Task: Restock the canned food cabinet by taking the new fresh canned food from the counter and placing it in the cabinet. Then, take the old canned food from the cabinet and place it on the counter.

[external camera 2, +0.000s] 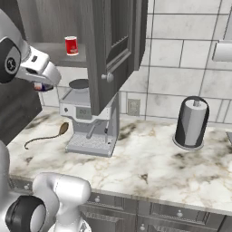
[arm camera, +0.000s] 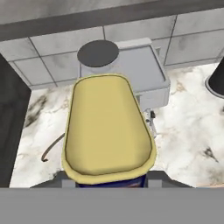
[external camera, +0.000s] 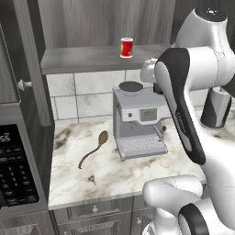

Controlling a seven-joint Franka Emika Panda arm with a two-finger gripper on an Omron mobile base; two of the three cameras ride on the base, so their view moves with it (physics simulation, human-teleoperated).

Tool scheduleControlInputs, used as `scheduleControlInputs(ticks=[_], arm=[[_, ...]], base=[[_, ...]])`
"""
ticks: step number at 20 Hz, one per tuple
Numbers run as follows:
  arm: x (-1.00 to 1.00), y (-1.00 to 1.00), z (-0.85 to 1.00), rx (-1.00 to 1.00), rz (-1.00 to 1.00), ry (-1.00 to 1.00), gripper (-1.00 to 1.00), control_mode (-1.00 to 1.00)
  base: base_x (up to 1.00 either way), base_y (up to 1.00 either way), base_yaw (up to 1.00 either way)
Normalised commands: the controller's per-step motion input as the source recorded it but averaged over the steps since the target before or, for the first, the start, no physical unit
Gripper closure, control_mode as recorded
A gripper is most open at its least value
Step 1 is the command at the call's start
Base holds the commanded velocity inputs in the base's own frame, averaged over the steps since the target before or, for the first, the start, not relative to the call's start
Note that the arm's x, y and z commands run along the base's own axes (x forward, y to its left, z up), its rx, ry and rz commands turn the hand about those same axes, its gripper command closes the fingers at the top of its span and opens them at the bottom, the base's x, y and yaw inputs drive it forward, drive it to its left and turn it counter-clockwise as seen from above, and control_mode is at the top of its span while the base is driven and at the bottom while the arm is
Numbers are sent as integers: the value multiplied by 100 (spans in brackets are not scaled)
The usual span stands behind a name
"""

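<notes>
**Blue can in the gripper, red can on the cabinet shelf**

Old canned food (arm camera: pixel 108 131): seen in the hand view from close above, its flat yellow top fills the middle of the picture, with a thin darker yellow rim and a strip of dark blue wall at the lower edge. The gripper (external camera 2: pixel 43 86) is clamped on it; in the right base view only a small blue and red patch shows under the white hand. The can hangs in the air in front of the grey coffee machine (external camera: pixel 137 121), which stands on the counter (external camera: pixel 105 172).

New fresh canned food (external camera: pixel 126 47): small red cylinder, pale top rim, white band, upright on the shelf board of the canned food cabinet (external camera: pixel 82 59), door open.

A brown spoon (external camera: pixel 94 148) lies on the counter left of the machine.
</notes>
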Motion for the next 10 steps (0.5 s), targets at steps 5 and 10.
scheduleControlInputs(ticks=[5, 10], arm=[[-91, 9, -99, 7, 15, 33, 100, -100], [-11, -3, -100, 13, 46, 10, 100, -100]], base=[[0, 0, 0], [0, 0, 0]])
